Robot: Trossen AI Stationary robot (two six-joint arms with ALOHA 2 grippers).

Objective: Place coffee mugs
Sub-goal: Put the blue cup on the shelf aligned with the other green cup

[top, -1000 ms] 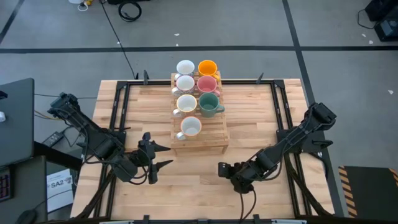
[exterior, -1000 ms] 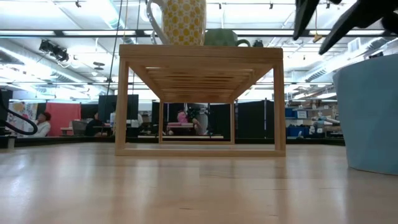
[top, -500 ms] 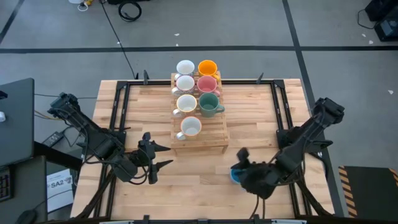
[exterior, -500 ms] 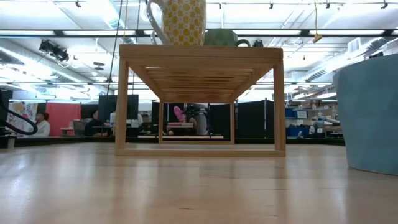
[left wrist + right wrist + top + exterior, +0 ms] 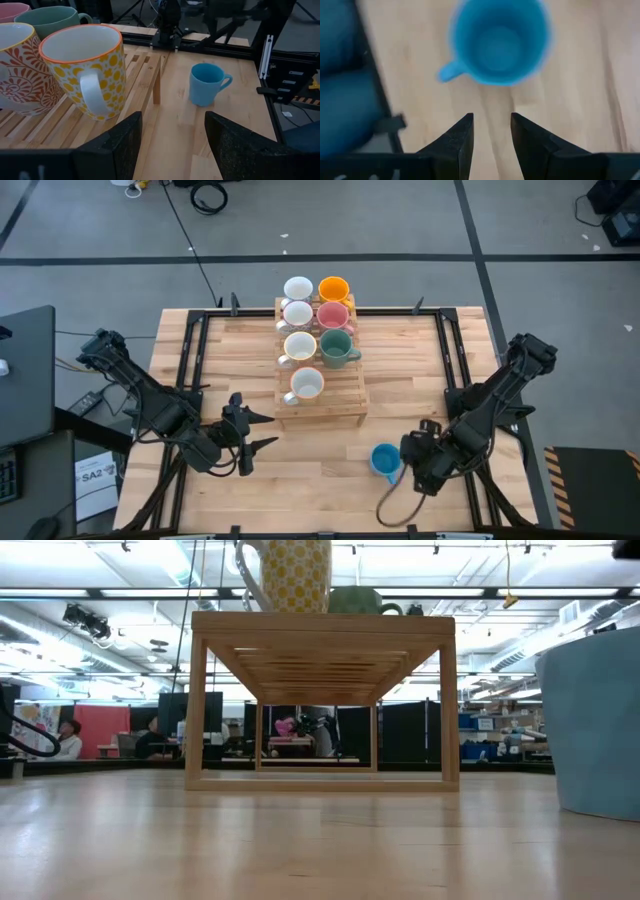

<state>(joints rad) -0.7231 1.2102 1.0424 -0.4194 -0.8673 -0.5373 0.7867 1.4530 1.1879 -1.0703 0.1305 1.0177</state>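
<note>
— While the blue mug (image 5: 384, 459) stands upright on the counter (image 5: 320, 480), where is the right gripper (image 5: 418, 465)?

— Just to the right of the mug, near the counter's front right part. Its fingers (image 5: 457, 137) are a little apart with nothing between them; in the right wrist view the mug sits just beyond the fingertips, seen from above, handle pointing sideways. It is not touching the mug.

— And the left gripper (image 5: 258, 430)?

— It waits at the near left of the counter, fingers spread wide and empty, pointing right toward the wooden rack (image 5: 320, 390).

— What sits on the rack?

— Seven mugs in two rows. In the left row, from far to near: a white mug (image 5: 298, 288), a second white mug (image 5: 297, 313), a cream mug with an orange swirl pattern (image 5: 300, 346) and a yellow-dotted mug (image 5: 306, 385) nearest the front. In the right row: an orange mug (image 5: 334, 289) farthest, a pink mug (image 5: 333, 316) behind the dark green mug (image 5: 335, 346). The near right spot on the rack is bare slats.

— How does the blue mug lie against the rack?

— It is off the rack, on the counter, nearer than the rack's front right corner and a bit to the right. The left wrist view shows it beside the rack's leg, apart from it.
</note>
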